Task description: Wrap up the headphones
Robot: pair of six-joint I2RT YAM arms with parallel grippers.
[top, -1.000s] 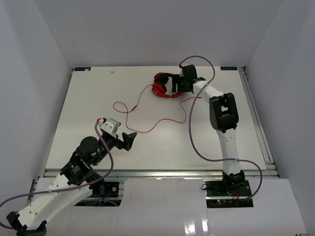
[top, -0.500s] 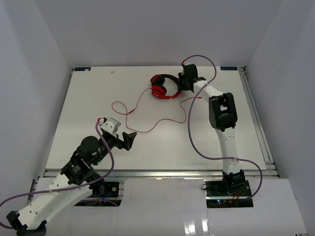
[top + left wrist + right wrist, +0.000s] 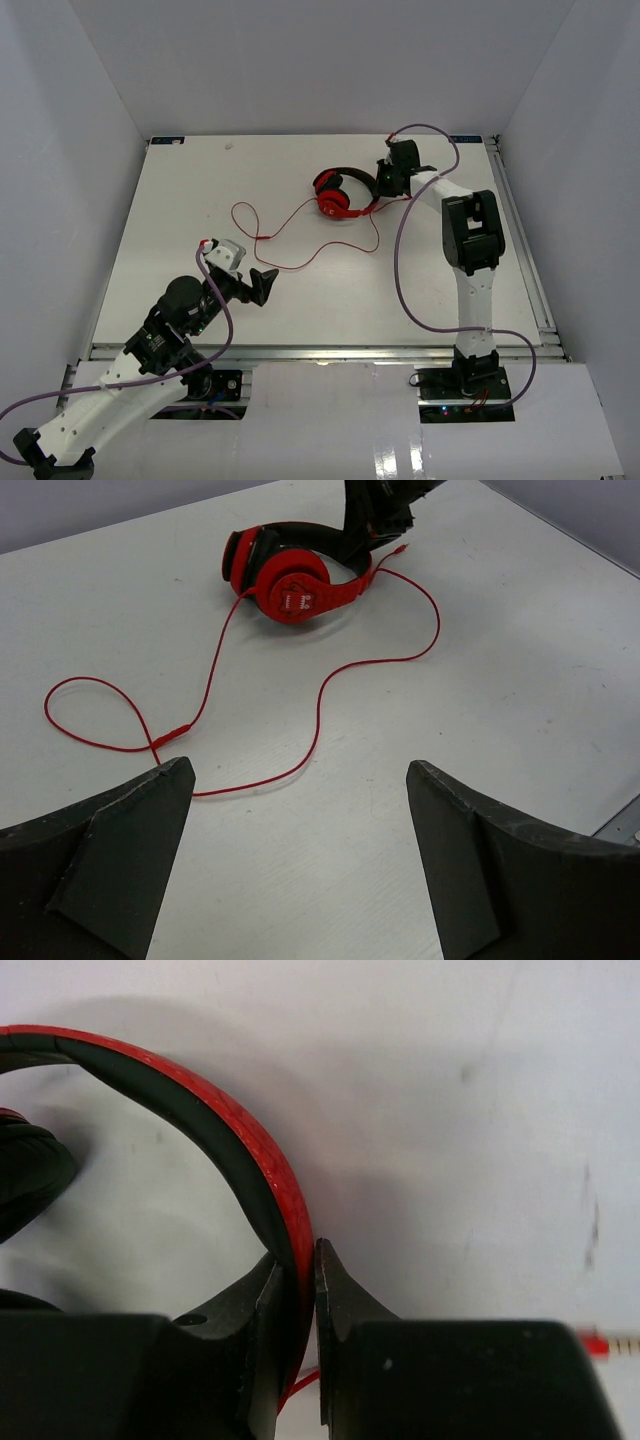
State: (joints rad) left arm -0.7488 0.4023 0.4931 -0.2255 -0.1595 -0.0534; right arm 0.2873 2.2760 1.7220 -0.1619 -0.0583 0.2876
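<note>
The right pincer is clamped on the headphones. In the right wrist view the red headband, black on its inner face, runs down into the narrow slot between the two fingers, which press on it from either side. From there the band arcs up and away to the pincer's left, and a black ear cushion shows at the left edge of that view. Off to the pincer's right the cable's plug, red with a metal tip, lies on the white table, apart from the fingers.

From above, the headphones sit at the far part of the table, with the ear cups to the left of the right pincer. A purple robot cable loops along the right arm.

The left pincer is spread wide and holds nothing. The headphones lie well ahead of it. The thin red cable trails from an ear cup toward this pincer and forms a loop off to its left. Its nearest bend lies just in front of the finger on the left of the wrist view. From that bend the cable snakes back toward the right pincer.
</note>
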